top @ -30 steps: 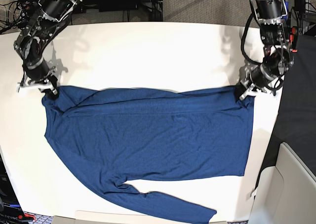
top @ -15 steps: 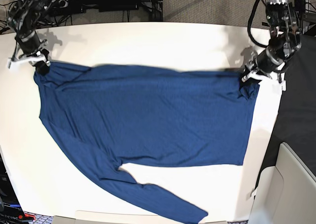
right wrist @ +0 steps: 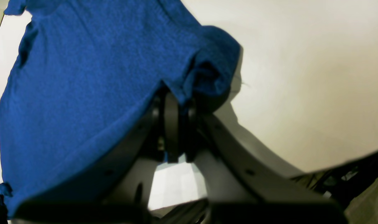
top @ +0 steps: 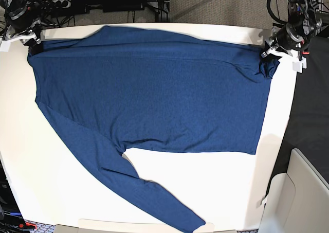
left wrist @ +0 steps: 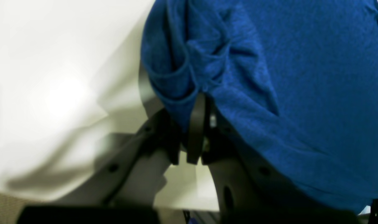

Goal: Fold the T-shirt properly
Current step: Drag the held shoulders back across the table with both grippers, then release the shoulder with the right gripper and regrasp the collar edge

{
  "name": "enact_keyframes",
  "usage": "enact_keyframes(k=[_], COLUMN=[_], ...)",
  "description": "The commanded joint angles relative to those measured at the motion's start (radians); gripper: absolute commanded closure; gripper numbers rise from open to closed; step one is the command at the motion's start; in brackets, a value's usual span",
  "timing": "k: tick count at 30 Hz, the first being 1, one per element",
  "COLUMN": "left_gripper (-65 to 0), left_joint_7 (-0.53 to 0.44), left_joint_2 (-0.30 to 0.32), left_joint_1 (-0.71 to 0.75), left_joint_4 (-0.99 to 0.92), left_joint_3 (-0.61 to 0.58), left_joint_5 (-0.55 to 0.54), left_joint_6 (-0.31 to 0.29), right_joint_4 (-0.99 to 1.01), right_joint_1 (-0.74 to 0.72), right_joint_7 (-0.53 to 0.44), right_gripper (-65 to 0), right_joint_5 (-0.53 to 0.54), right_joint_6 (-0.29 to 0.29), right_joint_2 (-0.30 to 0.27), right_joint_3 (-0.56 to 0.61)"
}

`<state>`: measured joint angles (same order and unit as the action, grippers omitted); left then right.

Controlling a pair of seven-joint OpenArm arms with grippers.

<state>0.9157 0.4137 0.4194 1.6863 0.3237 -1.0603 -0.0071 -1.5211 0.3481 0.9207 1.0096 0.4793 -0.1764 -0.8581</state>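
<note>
Stretching across the white table [top: 154, 192], the dark blue shirt [top: 154, 89] lies spread wide, its far edge pulled taut between the two arms and one long sleeve [top: 154, 202] trailing toward the near edge. At the far left corner in the base view, the right gripper [right wrist: 176, 93] is clamped on a bunched corner of the fabric. At the far right corner, the left gripper [left wrist: 200, 99] pinches the opposite corner, cloth gathered in folds just above its closed jaws
</note>
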Motion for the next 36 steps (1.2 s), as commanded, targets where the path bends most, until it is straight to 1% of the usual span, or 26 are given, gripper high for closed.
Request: enact_keyframes(k=[1,3,6,7,10,12,13,14,16,20,23,24,26,28,30,33,36], left_gripper=[-0.6,-0.6,-0.7,-0.8,-1.8,-5.0,-6.9,-9.1,-12.4,-15.1,-15.3,-15.3,-15.3,-15.3,-15.3,-15.3,-15.3], left_joint_7=[-0.027,-0.027,-0.027,-0.025,-0.025,-0.025,-0.025,-0.025,-0.025,-0.025,-0.025,-0.025,-0.025,-0.027,-0.027,-0.027,-0.027], left_joint_2=[0.014,-0.006,-0.008,-0.008,-0.008,-0.008,-0.008,-0.008,-0.008,-0.020,-0.026,-0.026,-0.026,-0.026,-0.028,-0.028,-0.028], left_joint_1=[-0.006,-0.006,-0.030,-0.041,-0.063,-0.064,-0.066,-0.066,-0.066,-0.064,-0.057,-0.055,-0.040,-0.034,-0.034,-0.034,-0.034], left_joint_4=[0.033,0.059,0.085,0.087,0.084,0.080,0.076,0.065,0.044,0.018,0.018,0.018,0.016,0.015,0.015,0.016,0.016], left_joint_3=[0.009,0.009,0.009,0.009,0.007,0.007,0.007,0.007,0.007,0.007,0.007,0.007,0.007,0.009,0.009,0.009,0.010], left_joint_5=[-0.002,-0.002,-0.002,-0.002,-0.002,-0.001,0.001,0.001,0.001,-0.001,0.001,0.001,0.002,-0.001,-0.001,-0.001,-0.001], left_joint_6=[0.003,0.003,0.003,0.003,0.003,0.005,0.008,0.008,0.008,0.008,0.008,0.008,0.008,0.008,0.008,0.008,0.008], right_joint_4=[-0.019,-0.016,-0.017,-0.017,-0.019,-0.035,-0.051,-0.074,-0.115,-0.198,-0.281,-0.310,-0.387,-0.454,-0.497,-0.505,-0.505], right_joint_1=[0.003,-0.004,-0.005,-0.001,0.021,0.047,0.067,0.081,0.104,0.139,0.138,0.133,0.108,0.075,0.039,-0.017,-0.079], right_joint_7=[-0.032,-0.018,-0.007,-0.007,-0.005,-0.004,0.007,0.027,0.050,0.085,0.140,0.156,0.183,0.191,0.194,0.192,0.191], right_gripper=[-0.2,-0.5,-1.1,-2.8,-13.6,-22.2,-25.5,-27.1,-26.9,-26.1,-26.1,-26.1,-26.2,-26.2,-26.2,-26.2,-26.2], right_joint_5=[0.022,0.021,0.019,0.024,0.025,0.061,0.082,0.107,0.142,0.168,0.165,0.163,0.124,0.033,-0.062,-0.189,-0.331], right_joint_6=[0.000,0.000,0.000,0.000,0.000,0.000,0.000,0.000,0.000,0.009,0.075,0.088,0.095,0.095,0.097,0.097,0.097], right_joint_2=[-0.013,-0.001,0.027,0.028,0.031,0.031,0.031,0.030,0.030,0.031,0.031,0.031,0.022,-0.010,-0.039,-0.097,-0.142], right_joint_3=[-0.005,-0.005,-0.008,-0.008,-0.010,-0.010,-0.010,-0.010,-0.010,-0.010,-0.005,-0.005,0.038,0.113,0.216,0.371,0.515])
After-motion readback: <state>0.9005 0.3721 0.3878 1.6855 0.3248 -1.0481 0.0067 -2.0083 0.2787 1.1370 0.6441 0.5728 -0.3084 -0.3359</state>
